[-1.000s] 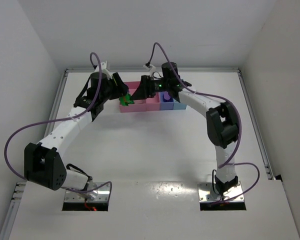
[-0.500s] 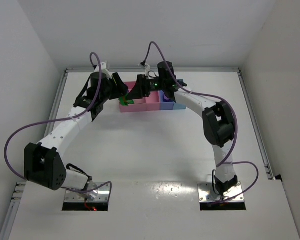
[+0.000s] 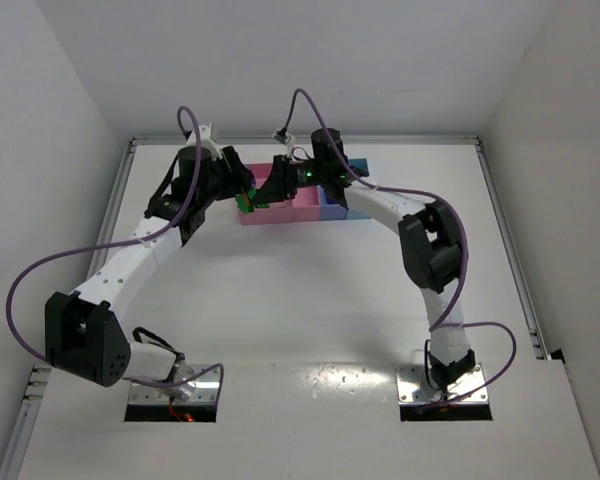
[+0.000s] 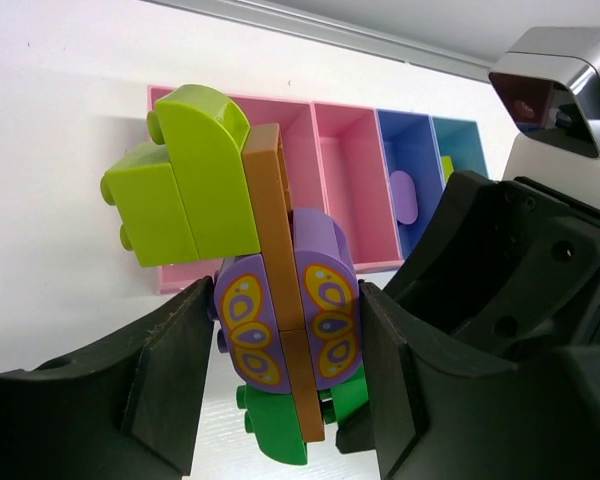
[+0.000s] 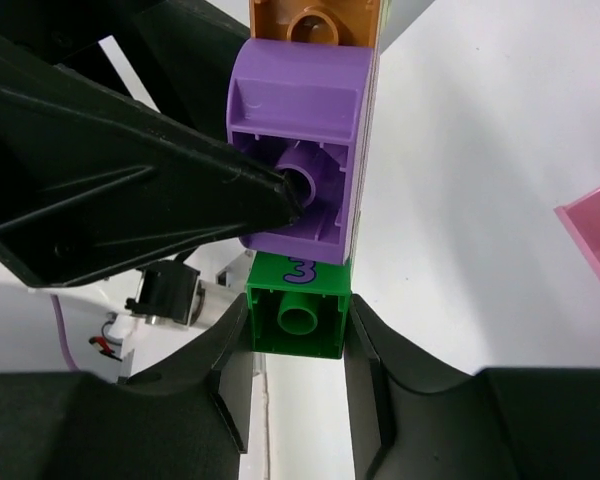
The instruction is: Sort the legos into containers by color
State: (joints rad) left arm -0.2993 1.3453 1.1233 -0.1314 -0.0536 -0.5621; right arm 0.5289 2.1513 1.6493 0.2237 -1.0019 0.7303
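A clump of joined legos hangs over the table just in front of the containers [image 4: 280, 150]. It has a yellow-green brick [image 4: 190, 180], a brown strip [image 4: 275, 220], purple butterfly bricks [image 4: 245, 320] and a green brick [image 4: 275, 425]. My left gripper [image 4: 285, 330] is shut on the purple bricks, one finger on each side. My right gripper [image 5: 298, 330] is shut on the green brick [image 5: 298, 320], which sits under the purple brick [image 5: 295, 130]. From above, the left gripper [image 3: 248, 198] and right gripper [image 3: 270, 195] meet at the wide pink tray's left end.
The trays stand in a row: wide pink, narrow pink [image 4: 350, 180], purple-blue [image 4: 410, 140], light blue [image 4: 458, 140]. A purple lego [image 4: 407, 196] lies in the purple-blue tray and a yellow-green piece [image 4: 447, 165] in the light blue one. The back wall rail [image 3: 400, 138] runs just behind.
My right gripper has shut on the green brick. The left gripper kept its hold and barely moved.
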